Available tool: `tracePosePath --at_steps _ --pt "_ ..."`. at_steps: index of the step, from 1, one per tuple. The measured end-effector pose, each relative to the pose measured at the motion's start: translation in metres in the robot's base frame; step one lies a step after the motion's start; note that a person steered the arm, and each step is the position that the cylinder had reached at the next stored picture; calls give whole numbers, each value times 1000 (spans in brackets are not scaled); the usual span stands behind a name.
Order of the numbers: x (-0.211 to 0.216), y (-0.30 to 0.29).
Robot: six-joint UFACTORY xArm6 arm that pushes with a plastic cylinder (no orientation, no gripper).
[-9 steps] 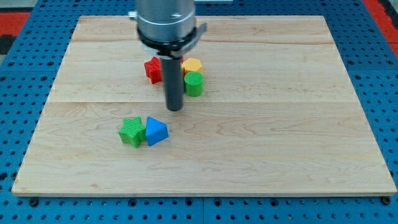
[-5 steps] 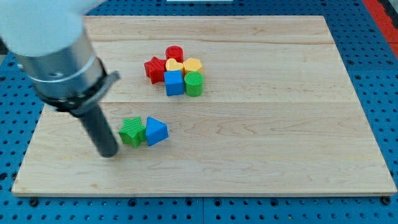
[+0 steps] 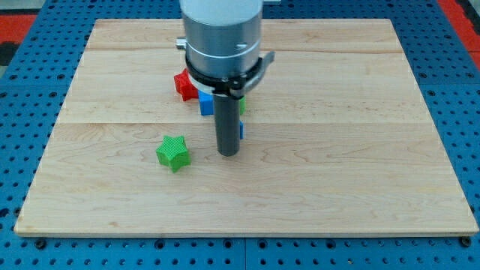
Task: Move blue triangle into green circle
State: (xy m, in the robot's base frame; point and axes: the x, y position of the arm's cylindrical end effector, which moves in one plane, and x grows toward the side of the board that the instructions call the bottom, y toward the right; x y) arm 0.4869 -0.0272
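My tip (image 3: 228, 153) rests on the wooden board (image 3: 360, 150) near its middle. A sliver of blue, probably the blue triangle (image 3: 241, 131), shows at the rod's right edge; the rest is hidden behind the rod. The green circle (image 3: 242, 106) is almost fully hidden by the arm, with only a thin green edge just above that blue sliver. I cannot tell whether the two touch. The green star (image 3: 173, 152) lies alone to the tip's left.
A red star (image 3: 182, 84) and part of a blue cube (image 3: 205, 103) show at the arm's left edge in the cluster near the view's top. The other blocks of the cluster are hidden behind the arm.
My tip moved from the green star's left to the right and up. The blue triangle left the green star and went up-right toward the cluster. The green star shifted slightly right.
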Motion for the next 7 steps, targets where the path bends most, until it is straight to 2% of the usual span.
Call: tracePosePath --at_steps 1,7 --pt "-23 0" --pt "-36 24"
